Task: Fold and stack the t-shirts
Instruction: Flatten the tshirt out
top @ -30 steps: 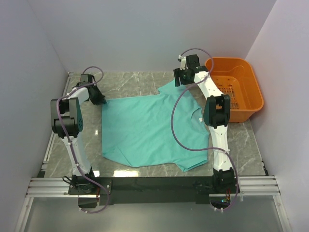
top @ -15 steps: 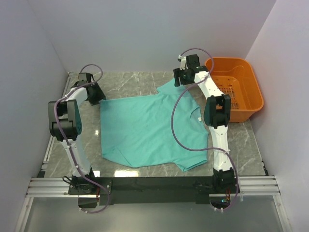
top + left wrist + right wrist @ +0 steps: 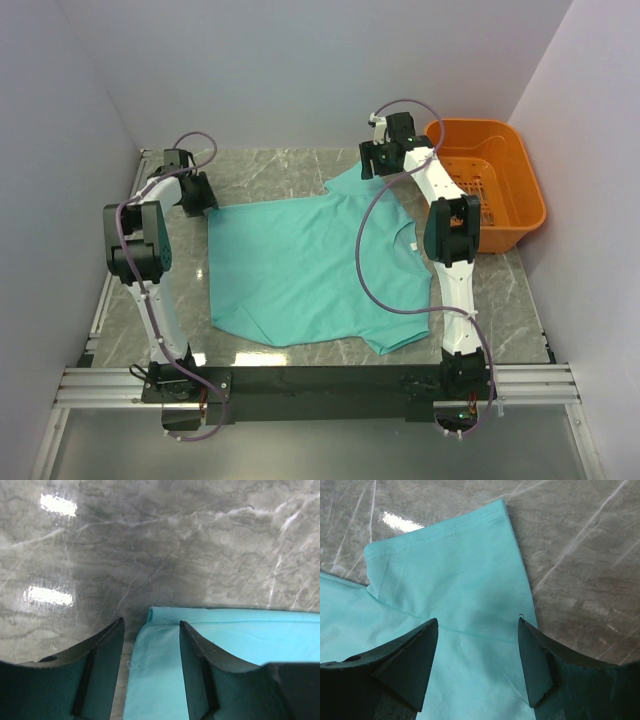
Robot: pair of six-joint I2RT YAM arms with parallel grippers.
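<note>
A plain teal t-shirt (image 3: 310,265) lies spread flat on the marble table. My left gripper (image 3: 200,196) is open at the shirt's far left corner. In the left wrist view its fingers straddle the hemmed corner (image 3: 160,630) with a gap between them. My right gripper (image 3: 375,165) is open over the shirt's far right sleeve. In the right wrist view the sleeve (image 3: 450,570) lies flat between and beyond the wide-apart fingers. Neither gripper holds cloth.
An orange plastic basket (image 3: 490,185) stands at the back right, close beside the right arm. Grey walls close in the table on three sides. Bare marble (image 3: 270,170) shows behind the shirt and along the left edge.
The left arm has shifted slightly at the shirt's far left corner. The right arm and the shirt have not visibly moved.
</note>
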